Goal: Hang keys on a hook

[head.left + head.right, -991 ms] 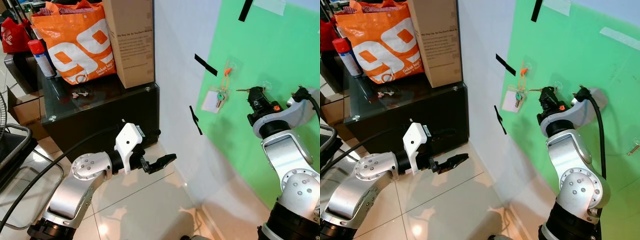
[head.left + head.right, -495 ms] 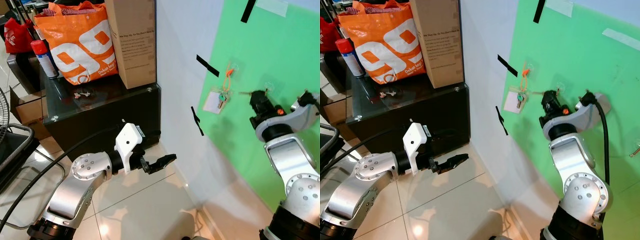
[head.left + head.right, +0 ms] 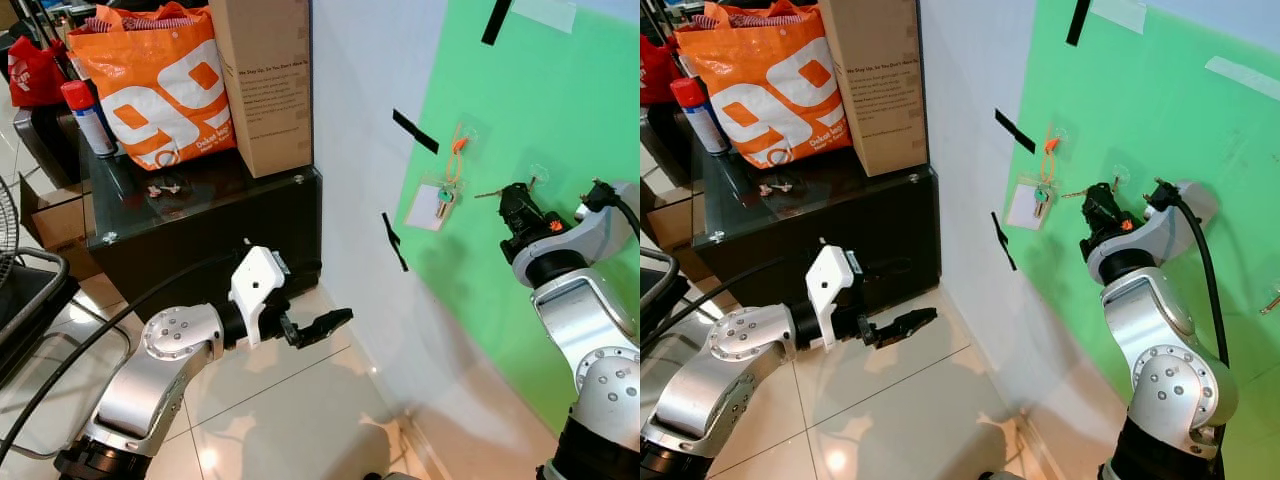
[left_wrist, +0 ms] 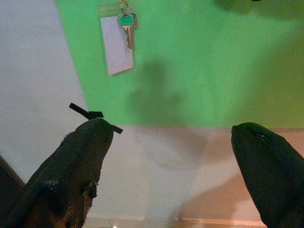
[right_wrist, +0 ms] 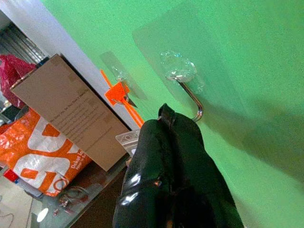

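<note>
My right gripper [image 3: 513,203] is up against the green wall panel [image 3: 560,90], shut on a key [image 3: 487,192] whose blade sticks out to the left. A clear stick-on hook [image 3: 537,178] with a metal prong [image 5: 194,100] sits just above and behind the fingertips [image 5: 166,118]. I cannot tell whether the key's ring touches it. Another key set hangs on a neighbouring hook to the left: orange strap [image 3: 456,145], green key [image 4: 127,21], white tag [image 3: 428,207]. My left gripper [image 3: 330,322] hovers low over the floor, open and holding nothing.
A black glass-topped cabinet [image 3: 200,215] stands at the left against the white wall, carrying an orange bag [image 3: 160,85], a cardboard box [image 3: 262,80] and a spray can [image 3: 88,115]. Black tape strips [image 3: 414,130] mark the wall. A further hook [image 3: 1270,298] is far right.
The view has shifted slightly. My right gripper stays at the hook with the key, at most a little lower. The left arm has not moved.
</note>
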You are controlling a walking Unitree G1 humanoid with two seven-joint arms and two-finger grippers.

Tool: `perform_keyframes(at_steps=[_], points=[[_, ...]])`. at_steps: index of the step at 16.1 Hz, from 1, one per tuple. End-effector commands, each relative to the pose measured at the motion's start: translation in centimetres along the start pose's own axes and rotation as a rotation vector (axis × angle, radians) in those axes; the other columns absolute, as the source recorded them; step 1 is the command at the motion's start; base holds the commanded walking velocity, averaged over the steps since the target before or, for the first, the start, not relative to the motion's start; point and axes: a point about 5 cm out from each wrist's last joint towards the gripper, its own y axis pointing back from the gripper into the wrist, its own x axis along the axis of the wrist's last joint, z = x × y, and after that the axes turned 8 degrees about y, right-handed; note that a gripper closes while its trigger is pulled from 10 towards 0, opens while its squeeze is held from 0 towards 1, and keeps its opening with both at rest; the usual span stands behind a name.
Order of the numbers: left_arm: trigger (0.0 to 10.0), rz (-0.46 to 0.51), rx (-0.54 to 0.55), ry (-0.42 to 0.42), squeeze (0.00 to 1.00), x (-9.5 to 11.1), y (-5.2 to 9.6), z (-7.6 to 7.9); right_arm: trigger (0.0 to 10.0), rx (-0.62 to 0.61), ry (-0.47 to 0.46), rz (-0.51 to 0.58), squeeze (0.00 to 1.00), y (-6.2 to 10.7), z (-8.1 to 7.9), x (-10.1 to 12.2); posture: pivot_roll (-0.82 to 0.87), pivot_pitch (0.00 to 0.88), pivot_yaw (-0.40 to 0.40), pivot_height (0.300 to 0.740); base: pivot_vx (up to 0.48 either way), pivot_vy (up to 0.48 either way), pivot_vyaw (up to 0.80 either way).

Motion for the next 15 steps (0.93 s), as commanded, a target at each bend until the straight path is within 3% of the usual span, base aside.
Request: perform_keyframes(at_steps=[1,4,7,12,13,15], points=[[10.0,0.007,0.002,-0.019,0.00,0.52,-0.04,-0.07,10.0,-0.059,-0.016,-0.062,0.00,0.05,0.92,-1.06,-0.06,0.000,0.021,0.740,0.000,0.000,0.00],[10.0,0.006,0.002,-0.019,0.00,0.54,-0.06,-0.10,10.0,-0.086,-0.062,-0.088,0.00,0.08,1.36,-1.68,-0.06,0.000,0.023,0.740,0.000,0.000,0.00],[10.0,0.005,0.001,-0.021,0.00,0.53,-0.05,-0.10,10.0,-0.112,-0.291,-0.075,0.00,0.04,1.81,-1.74,-0.06,0.000,0.026,0.740,0.000,0.000,0.00],[10.0,0.005,0.002,-0.024,0.00,0.54,-0.03,-0.15,10.0,-0.111,-0.368,-0.097,0.00,0.06,1.90,-1.89,-0.06,0.000,0.026,0.740,0.000,0.000,0.00],[10.0,0.005,0.004,-0.026,0.00,0.54,-0.03,-0.16,10.0,-0.110,-0.369,-0.096,0.00,0.03,1.91,-1.77,-0.06,0.000,0.025,0.740,0.000,0.000,0.00],[10.0,0.004,0.006,-0.031,0.00,0.57,-0.03,-0.19,10.0,-0.088,-0.116,-0.083,0.00,0.00,1.61,-1.09,-0.06,0.000,0.024,0.740,0.000,0.000,0.00]])
